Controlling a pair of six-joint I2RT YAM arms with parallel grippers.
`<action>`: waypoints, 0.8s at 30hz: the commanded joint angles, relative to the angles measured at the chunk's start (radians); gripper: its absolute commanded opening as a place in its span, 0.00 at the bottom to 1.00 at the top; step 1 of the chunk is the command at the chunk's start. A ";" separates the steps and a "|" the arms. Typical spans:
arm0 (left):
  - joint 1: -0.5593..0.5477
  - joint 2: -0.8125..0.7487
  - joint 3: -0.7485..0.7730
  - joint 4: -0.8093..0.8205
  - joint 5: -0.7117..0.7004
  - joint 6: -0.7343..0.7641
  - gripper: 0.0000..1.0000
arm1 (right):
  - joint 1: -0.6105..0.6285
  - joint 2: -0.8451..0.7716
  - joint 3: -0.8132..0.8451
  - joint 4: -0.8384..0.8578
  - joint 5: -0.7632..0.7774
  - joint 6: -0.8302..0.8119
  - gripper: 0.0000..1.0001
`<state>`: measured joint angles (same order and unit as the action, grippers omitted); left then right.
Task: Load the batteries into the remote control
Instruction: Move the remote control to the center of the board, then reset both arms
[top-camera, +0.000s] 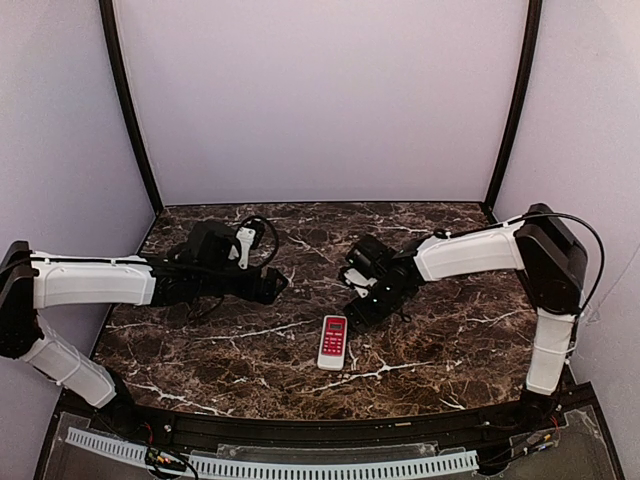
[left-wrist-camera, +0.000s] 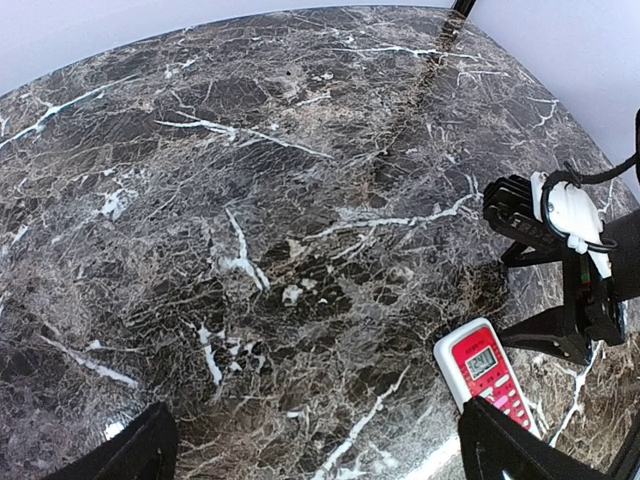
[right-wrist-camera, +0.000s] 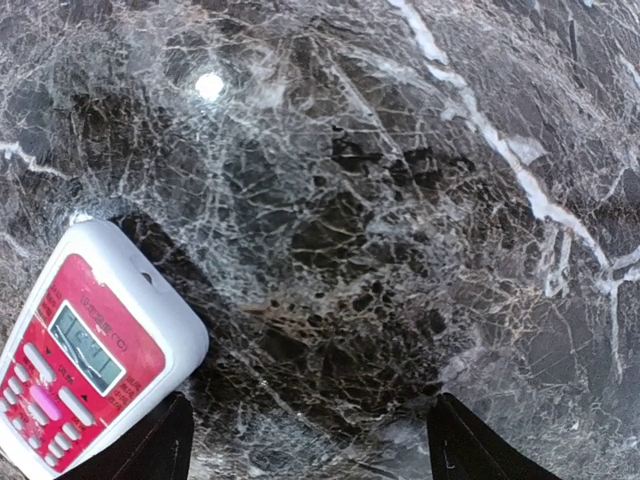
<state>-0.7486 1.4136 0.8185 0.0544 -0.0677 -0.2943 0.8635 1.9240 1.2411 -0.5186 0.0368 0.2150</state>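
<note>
Lilac-white walls close in the station on three sides, with two dark uprights at the back corners. One bench fills the floor of it: dark brown marble pattern, white veins throughout, glossy enough to show a light spot.

Arms counted: two, both white-shelled with black joints. Left arm reaches in from the left side, right arm from the right, and both are low over the bench.

Hands counted: two. Left hand has its fingers spread wide and nothing between them, only bare marble. Right hand is also well open and grips nothing.

Remote control counted: one. It lies flat on the bench, face up, at the front centre between the two arms, just beside the right hand on its near side. I cannot tell whether that hand touches it. Casing is white with rounded corners. The front face is red, with one small pale display at the far end and rows of small pale buttons below it.
</note>
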 joint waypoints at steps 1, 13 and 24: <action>0.003 0.006 0.039 -0.030 0.013 -0.005 0.99 | -0.026 -0.030 -0.055 -0.001 -0.075 0.014 0.80; 0.057 0.031 0.230 -0.269 -0.103 0.058 0.99 | -0.222 -0.375 -0.164 0.206 -0.250 0.021 0.98; 0.175 -0.070 0.090 -0.298 -0.185 -0.016 0.99 | -0.451 -0.672 -0.468 0.397 -0.411 0.046 0.99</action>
<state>-0.5808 1.4078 0.9958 -0.2005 -0.2066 -0.2653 0.4564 1.3140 0.8734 -0.2226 -0.2882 0.2382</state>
